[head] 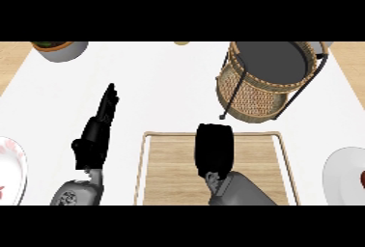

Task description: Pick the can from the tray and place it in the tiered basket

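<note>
1. Locate the tray [171,169] at the near centre of the counter [164,82]. It has a wooden floor and a pale raised rim.
2. Note the right hand [214,149] over the far middle of the tray, back upward. You cannot tell from this view whether it is closed on anything.
3. The can does not show. You cannot tell whether it is under the right hand.
4. Locate the tiered basket [260,99] at the far right, beyond the tray. It has a wicker wall, a black wire frame and a dark round upper tier.
5. Note the left hand [91,140] left of the tray, its fingers straight, pressed together and pointing far.
6. Observe a plate [13,164] at the near left edge, a second plate [342,176] at the near right carrying a red item [362,179], and a grey pot [64,50] at the far left.
7. The counter top is white.
</note>
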`<state>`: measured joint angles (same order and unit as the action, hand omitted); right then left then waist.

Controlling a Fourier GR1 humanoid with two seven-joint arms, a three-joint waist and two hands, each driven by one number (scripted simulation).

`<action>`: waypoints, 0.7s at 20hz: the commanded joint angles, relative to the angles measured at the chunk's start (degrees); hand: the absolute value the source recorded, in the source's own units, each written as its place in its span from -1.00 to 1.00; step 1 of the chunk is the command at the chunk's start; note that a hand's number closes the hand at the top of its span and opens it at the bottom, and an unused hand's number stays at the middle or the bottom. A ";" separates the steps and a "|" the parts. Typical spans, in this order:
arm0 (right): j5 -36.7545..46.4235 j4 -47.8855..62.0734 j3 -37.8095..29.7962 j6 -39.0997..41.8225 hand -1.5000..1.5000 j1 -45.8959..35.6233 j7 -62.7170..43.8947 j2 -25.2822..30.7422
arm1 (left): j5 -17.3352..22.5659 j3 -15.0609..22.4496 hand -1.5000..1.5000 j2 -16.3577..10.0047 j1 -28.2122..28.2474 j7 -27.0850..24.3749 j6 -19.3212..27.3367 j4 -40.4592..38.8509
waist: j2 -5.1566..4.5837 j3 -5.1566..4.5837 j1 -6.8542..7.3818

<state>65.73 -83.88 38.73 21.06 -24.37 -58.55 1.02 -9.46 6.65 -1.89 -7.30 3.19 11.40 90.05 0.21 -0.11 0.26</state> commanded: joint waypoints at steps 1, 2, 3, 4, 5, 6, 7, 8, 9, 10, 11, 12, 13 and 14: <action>1.32 -7.23 -1.69 7.26 1.00 -5.62 -11.84 -0.97 | 0.24 -0.59 0.00 -0.20 0.80 -1.01 -0.07 -0.56 | 0.10 0.05 -0.32; 0.30 -9.61 -1.01 9.60 1.00 -6.56 -14.08 -0.97 | 0.13 -0.56 0.00 0.06 0.32 -0.75 0.09 -1.06 | 0.14 0.04 -0.35; 2.34 -10.54 -3.43 9.14 1.00 -6.46 -12.37 -0.96 | 1.80 -1.61 0.00 -2.08 1.79 -0.13 -2.03 2.38 | 0.23 0.06 -0.27; 3.33 -15.10 -3.45 10.83 1.00 -6.32 -13.43 -0.96 | 0.70 -0.95 0.00 -1.37 2.04 1.07 -0.72 3.30 | 0.50 0.06 -0.71; 4.11 -17.99 -4.87 13.38 1.00 -7.29 -12.70 -0.96 | 0.35 -0.65 0.00 -0.38 2.25 -0.35 0.02 1.57 | 0.49 0.03 -1.21; 3.37 -17.67 -5.95 14.27 1.00 -10.88 -13.68 -0.96 | 1.08 -1.90 0.00 -1.08 0.73 -0.67 -0.66 -0.32 | 0.28 0.00 -0.86; 2.06 -17.57 -9.32 16.45 1.00 -14.95 -13.08 -0.96 | 0.41 -0.38 0.00 -0.86 0.81 1.61 -0.90 1.93 | 0.37 0.02 -0.42; 2.31 -21.21 -9.41 18.17 1.00 -13.20 -13.39 -0.96 | 1.59 -2.15 0.00 -1.29 0.13 0.11 -1.21 -0.08 | 0.36 0.00 -1.14; 1.60 -22.28 -11.15 20.65 1.00 -15.49 -13.46 -0.96 | 0.31 -1.39 0.00 -0.65 0.27 0.09 -0.18 -0.85 | 0.44 -0.02 -1.27; 1.85 -23.78 -9.20 18.20 1.00 -14.03 -15.41 -0.96 | 0.79 -1.54 0.00 -1.47 2.06 -0.46 -0.96 0.93 | 0.35 0.03 -0.54; 0.91 -23.56 -14.28 22.81 1.00 -17.02 -13.31 -0.96 | 1.38 -1.84 0.00 -1.43 0.78 0.08 -1.34 0.71 | 0.45 -0.01 -1.01; 0.57 -25.89 -15.07 24.15 1.00 -18.27 -13.66 -0.96 | 1.01 -2.22 0.00 -1.23 -0.35 1.81 -0.49 0.93 | 0.59 0.00 -1.21; 1.13 -25.42 -15.93 25.01 1.00 -18.84 -13.10 -0.96 | 0.21 -1.28 0.00 -0.53 -0.50 0.01 -0.15 -0.03 | 0.42 -0.01 -1.23; 0.45 -25.35 -18.92 27.10 1.00 -21.94 -12.53 -0.96 | -0.43 -0.52 0.00 0.15 0.56 1.42 0.65 0.86 | 0.59 -0.02 -1.04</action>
<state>67.32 -106.58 24.81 35.04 -39.71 -59.42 1.16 -8.96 5.36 -2.63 -6.87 3.76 11.05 90.62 0.67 -0.11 -0.73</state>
